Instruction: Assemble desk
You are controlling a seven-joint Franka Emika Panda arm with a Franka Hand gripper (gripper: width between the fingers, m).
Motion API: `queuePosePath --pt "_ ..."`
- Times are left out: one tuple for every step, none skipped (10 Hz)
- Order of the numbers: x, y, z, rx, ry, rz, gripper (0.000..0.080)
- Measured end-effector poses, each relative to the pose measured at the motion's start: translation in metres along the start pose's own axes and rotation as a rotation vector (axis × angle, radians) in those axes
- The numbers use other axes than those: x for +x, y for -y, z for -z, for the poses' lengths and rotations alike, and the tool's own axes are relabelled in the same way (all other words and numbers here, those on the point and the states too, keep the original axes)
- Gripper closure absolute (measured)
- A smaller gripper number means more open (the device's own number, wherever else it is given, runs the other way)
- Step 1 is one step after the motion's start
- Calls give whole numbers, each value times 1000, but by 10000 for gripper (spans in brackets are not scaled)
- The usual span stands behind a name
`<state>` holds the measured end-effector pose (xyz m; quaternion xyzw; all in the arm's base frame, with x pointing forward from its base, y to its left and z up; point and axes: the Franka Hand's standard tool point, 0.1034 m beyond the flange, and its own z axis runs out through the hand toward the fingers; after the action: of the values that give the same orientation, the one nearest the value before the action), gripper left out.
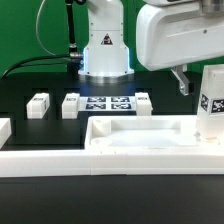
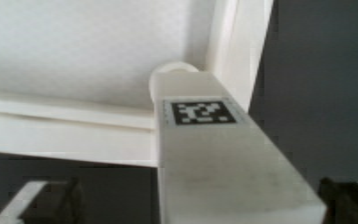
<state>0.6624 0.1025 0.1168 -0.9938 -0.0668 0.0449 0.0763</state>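
Leg (image 1: 212,100) stands upright in a corner of the desk top (image 1: 135,132), at the exterior view's right, with the desk top on the black counter (image 1: 30,132). Pincer (image 2: 194,202) is spread wide, straddling the leg, no contact visible. Likely light, stiff, smooth plastic that slips or tips easily, so grip the flat opposite faces squarely. All white: a square post with black-and-white tags, and a tray-like top with a raised rim.

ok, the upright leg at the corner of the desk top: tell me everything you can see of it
The leg is a square white post, smooth and plastic-looking, with black-and-white tags on at least two faces. It stands upright at the corner of the desk top on the exterior view's right, its lower end inside the raised rim and against the tray. How firmly it sits cannot be told. The open hand shows a finger on either side of it, not touching.
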Motion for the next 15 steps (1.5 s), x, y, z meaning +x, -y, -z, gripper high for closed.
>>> queuePosePath --pt "0 0 -1 0 1 0 164" --pt "0 0 -1 0 1 0 334" --pt "0 -1 -1 -3 1 0 511" --pt "0 -2 -1 -3 2 -1 511" --pt "0 -2 -1 -3 2 -5 511" --pt "0 -3 -1 -3 1 -18 511" --pt "0 -3 -1 -2 1 -19 511" --pt "0 -5 -1 8 -15 -87 511" --pt "-1 -6 -1 5 -39 -251 511" --pt "-3 -7 -1 7 -66 -386 509" --pt "-6 -9 -1 20 -84 -518 509" --pt "-6 -10 -1 27 -88 -615 509" --pt "-6 -11 -1 29 -87 -704 509" --pt "-6 -12 -1 35 -96 -815 509" --pt "-7 -11 0 30 -101 -889 509"
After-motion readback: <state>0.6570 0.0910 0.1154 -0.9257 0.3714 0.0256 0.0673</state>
